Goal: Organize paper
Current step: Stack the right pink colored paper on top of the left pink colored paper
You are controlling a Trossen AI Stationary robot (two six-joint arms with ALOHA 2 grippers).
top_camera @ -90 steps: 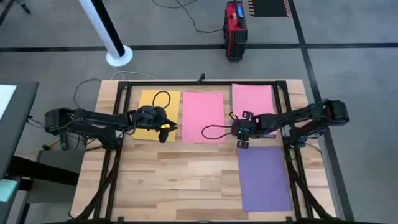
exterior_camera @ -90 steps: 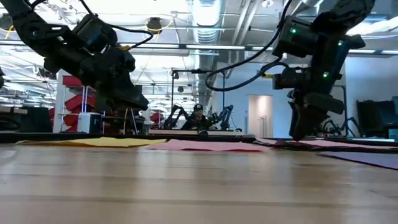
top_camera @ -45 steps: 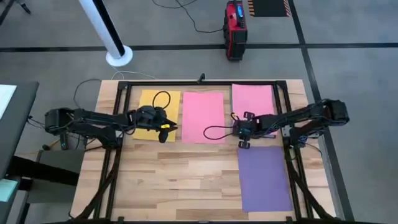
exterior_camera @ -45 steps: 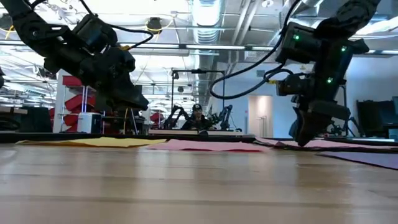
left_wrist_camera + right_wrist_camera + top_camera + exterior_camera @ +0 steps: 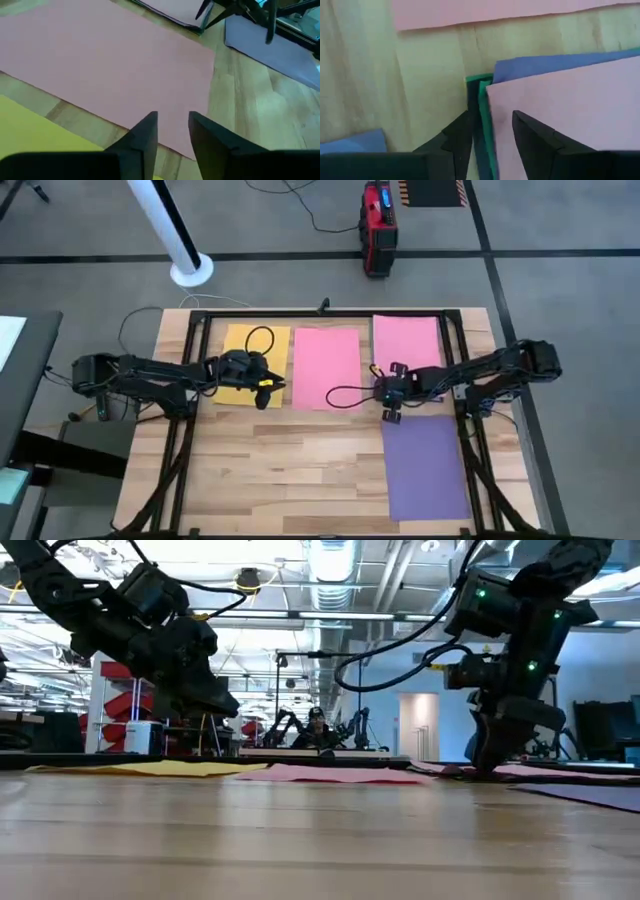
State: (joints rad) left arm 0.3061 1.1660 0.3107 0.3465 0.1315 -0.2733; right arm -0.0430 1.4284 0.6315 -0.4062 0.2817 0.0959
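Coloured paper lies flat on the wooden table: a yellow sheet [image 5: 252,363] at the far left, a pink sheet [image 5: 327,367] in the middle, and a purple sheet [image 5: 425,465] at the near right. A stack [image 5: 407,343] at the far right has pink on top. Purple [image 5: 545,67], green [image 5: 485,107] and dark [image 5: 472,95] edges peek out beneath it. My left gripper [image 5: 267,392] hovers open over the gap between the yellow and pink sheets. My right gripper [image 5: 490,135] is open, low over the stack's near left corner. My right gripper points down at the stack's near left corner [image 5: 487,90]. One finger [image 5: 457,135] stands over the dark and green edges and the other [image 5: 535,137] over the pink top sheet. Whether the fingertips touch the paper, I cannot tell.
A black metal frame [image 5: 325,313] runs along the table's far edge and down both sides. Bare wood [image 5: 280,470] fills the near left and middle of the table. Beyond the table stand a white pole base [image 5: 190,270] and a red box [image 5: 378,225].
My right gripper has shifted slightly toward the table's near edge, staying low at the stack's near left corner. The sheets lie as before.
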